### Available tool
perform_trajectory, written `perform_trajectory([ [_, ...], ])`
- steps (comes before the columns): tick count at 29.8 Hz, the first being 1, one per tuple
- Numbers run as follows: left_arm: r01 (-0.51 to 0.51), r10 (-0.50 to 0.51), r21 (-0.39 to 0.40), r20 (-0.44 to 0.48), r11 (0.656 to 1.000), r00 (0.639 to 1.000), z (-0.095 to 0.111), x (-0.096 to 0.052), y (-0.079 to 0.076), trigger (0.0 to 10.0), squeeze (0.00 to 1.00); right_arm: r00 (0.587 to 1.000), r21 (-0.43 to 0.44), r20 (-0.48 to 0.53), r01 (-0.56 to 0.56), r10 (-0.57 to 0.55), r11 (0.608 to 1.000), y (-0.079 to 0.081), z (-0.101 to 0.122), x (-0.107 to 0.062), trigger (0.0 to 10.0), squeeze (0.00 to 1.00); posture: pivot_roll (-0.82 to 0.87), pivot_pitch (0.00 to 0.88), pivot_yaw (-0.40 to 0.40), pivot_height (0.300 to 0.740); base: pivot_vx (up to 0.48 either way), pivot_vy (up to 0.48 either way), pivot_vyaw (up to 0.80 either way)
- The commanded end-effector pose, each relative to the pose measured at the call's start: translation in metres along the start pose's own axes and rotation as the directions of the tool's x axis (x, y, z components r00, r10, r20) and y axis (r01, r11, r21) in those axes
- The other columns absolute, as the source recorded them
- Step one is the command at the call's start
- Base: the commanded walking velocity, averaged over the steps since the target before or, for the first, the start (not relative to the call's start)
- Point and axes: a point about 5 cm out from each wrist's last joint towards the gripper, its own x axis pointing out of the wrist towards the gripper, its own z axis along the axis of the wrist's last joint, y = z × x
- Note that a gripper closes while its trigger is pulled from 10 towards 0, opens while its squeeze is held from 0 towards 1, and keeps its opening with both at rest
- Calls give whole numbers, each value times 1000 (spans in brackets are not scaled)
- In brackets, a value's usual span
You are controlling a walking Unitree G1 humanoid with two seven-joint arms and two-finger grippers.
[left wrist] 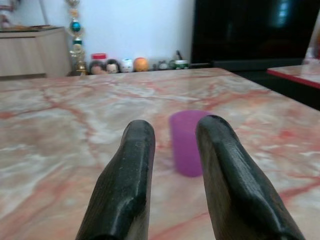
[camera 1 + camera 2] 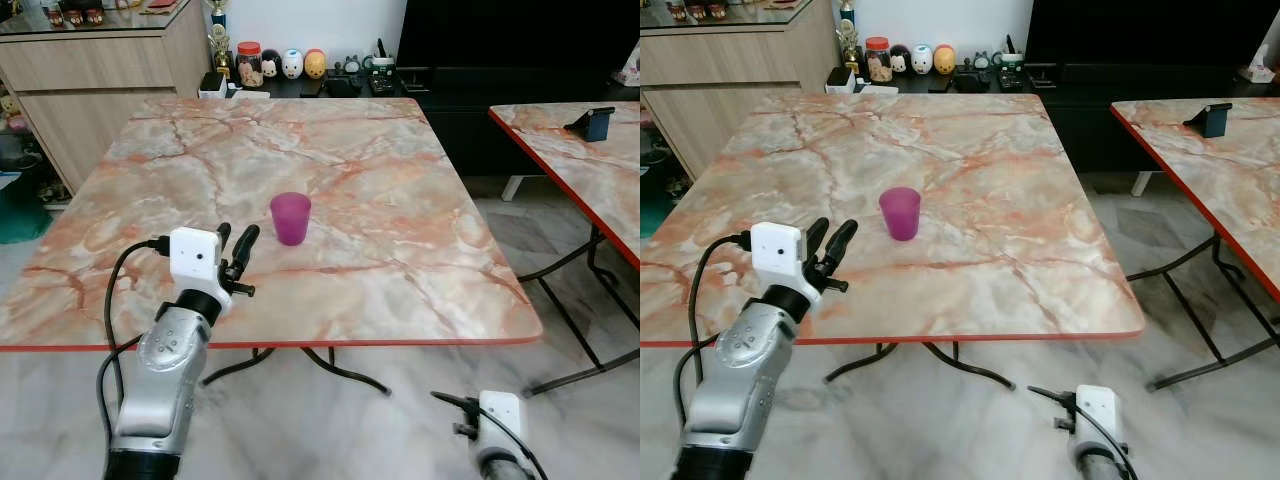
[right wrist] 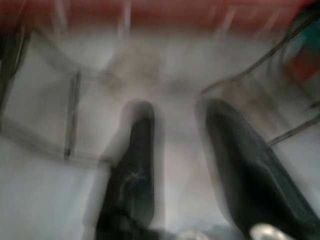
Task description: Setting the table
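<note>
A purple plastic cup [image 2: 290, 218] stands upright near the middle of the marble-patterned table [image 2: 390, 170]. My left gripper [image 2: 237, 240] hovers over the table's front left part, a short way in front of and to the left of the cup. It is open with nothing between its fingers. Along the left wrist view, the cup [image 1: 187, 142] stands just beyond the two black fingertips [image 1: 140, 132], not touching them. My right gripper [image 3: 175, 110] hangs low below the table's front edge, over the floor, with its fingers apart and blurred.
A second marble table [image 2: 585, 170] stands to the right with a blue object [image 2: 598, 122] on it. A wooden cabinet [image 2: 90, 70] is at the back left. A low dark shelf with a jar [image 2: 249, 62] and figurines lines the far wall. Metal table legs [image 2: 340, 368] cross underneath.
</note>
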Motion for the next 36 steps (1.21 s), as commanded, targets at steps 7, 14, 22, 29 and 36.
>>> perform_trajectory([
  [7, -6, 6, 3, 1, 1000, 1000, -1, 0, 2, 10000, 0, 944, -49, 325, -36, 50, 998, 3, 80, -7, 10000, 0, 75, 0, -38, 727, 0, 0, 0],
  [14, -6, 6, 4, 1, 1000, 1000, -1, 0, 3, 10000, 0, 971, -22, 238, 17, -11, 1000, -9, 88, -13, 10000, 0, 75, 0, -35, 727, 0, 0, 0],
  [22, -11, 11, 6, 7, 1000, 1000, 0, 3, 3, 10000, 0, 974, -25, 152, 172, -167, 985, -41, 76, 29, 10000, 0, 77, 0, -32, 727, 0, 0, 0],
  [29, -25, 25, 13, 9, 1000, 1000, 0, 2, 7, 10000, 0, 975, -3, 32, 222, -222, 975, -40, 61, 15, 10000, 0, 89, 0, -42, 727, 0, 0, 0],
  [36, -16, 16, 12, 1, 1000, 1000, -2, 2, 6, 10000, 0, 884, -66, -222, 407, -411, 911, -46, 11, -26, 10000, 0, 76, 0, -34, 727, 0, 0, 0],
])
